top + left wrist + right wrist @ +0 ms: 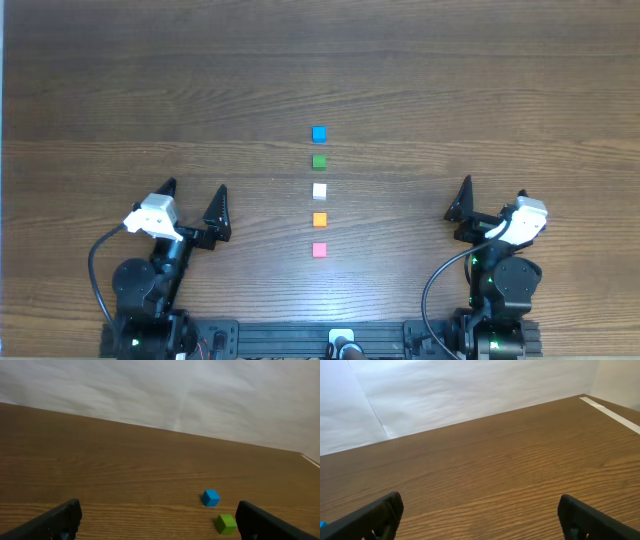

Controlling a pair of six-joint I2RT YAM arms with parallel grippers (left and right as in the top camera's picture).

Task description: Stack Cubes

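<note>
Five separate cubes (319, 191) lie in a row, unstacked

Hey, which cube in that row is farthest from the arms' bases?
The blue cube, at the row's far end, just beyond the green cube; the pink cube ends the row's near side.

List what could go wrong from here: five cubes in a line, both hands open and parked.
1. The cubes sit close together in one column, so a grasp on the white cube could nudge the green cube or the orange cube beside it.
2. The left hand and right hand flank that column. If both reach in together, they may collide.
3. The cubes look small, so an off-centre release may topple a stack.
</note>
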